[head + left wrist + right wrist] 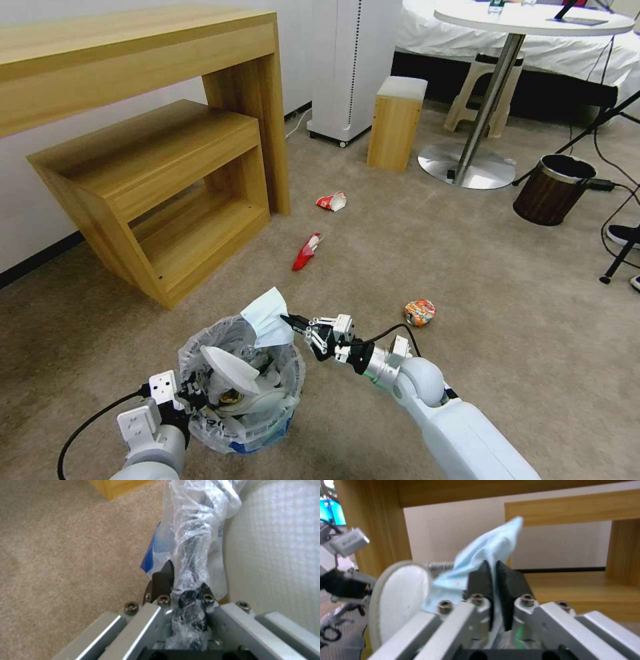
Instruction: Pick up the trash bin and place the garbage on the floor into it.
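Step in hand: depositing one piece of garbage, the blue face mask [265,319], into the trash bin [241,380]. Your right claw [291,321] hangs at the bin's far rim, its pads closed almost fully on a fold of the mask, which droops over the opening. Your left claw [181,590] is clamped shut on the bin's rim and crinkled liner (white slippers [230,369] already lie inside), holding the bin low over the floor [467,267]. Next, you would likely need to part the right claw over the opening so the mask falls in. A red wrapper [306,252], an orange wrapper [419,311] and a red-white paper cup [332,201] lie on the carpet beyond.
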Tool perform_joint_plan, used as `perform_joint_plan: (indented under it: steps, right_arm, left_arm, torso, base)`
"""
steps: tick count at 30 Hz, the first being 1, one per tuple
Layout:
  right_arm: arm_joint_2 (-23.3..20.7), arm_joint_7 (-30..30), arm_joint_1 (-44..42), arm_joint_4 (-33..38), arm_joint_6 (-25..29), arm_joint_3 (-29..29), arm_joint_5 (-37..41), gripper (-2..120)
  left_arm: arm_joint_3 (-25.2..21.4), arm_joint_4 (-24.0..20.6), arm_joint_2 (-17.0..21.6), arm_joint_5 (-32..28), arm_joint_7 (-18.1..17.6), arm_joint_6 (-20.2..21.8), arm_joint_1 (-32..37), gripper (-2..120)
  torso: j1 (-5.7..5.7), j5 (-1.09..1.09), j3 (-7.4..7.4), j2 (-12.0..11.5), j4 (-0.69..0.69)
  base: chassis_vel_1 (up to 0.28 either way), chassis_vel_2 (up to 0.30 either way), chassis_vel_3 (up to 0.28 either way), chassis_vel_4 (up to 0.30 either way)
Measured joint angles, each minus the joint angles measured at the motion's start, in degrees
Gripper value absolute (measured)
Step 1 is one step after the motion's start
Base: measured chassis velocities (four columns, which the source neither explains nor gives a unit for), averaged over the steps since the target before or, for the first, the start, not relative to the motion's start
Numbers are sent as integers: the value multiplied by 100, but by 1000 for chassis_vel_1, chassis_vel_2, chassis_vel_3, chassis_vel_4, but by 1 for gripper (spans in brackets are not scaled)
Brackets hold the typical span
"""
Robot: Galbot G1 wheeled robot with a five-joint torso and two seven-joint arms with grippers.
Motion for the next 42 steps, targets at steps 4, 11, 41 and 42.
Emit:
perform_joint_plan:
  steps: [4, 11, 41, 42]
  right_arm:
    - [-11, -60, -47, -3, -22, -38, -109, 28]
    - [-79, -86, -84, 127, -26, 4, -155, 52]
    - [-557, 3448, -2244, 1347, 338, 2132, -600, 100]
    - [-557, 3448, -2244, 1347, 338, 2132, -600, 100]
  left_arm:
    - [78, -77, -23, 58, 14, 0, 23, 1]
    - [26, -127, -2, 68, 30, -20, 46, 1]
    - [-343, 82, 109, -248, -30, -203, -161, 1]
    - [-343, 82, 109, -248, -30, -203, -161, 1]
  torso:
    - [0, 0, 0, 0, 0]
    - [0, 0, 0, 0, 0]
    - [0, 1, 0, 0, -1]
    - [0, 1, 0, 0, -1]
  base:
    - [0, 0, 0, 0]
    - [0, 0, 0, 0]
    - [0, 0, 0, 0]
    - [0, 0, 0, 0]
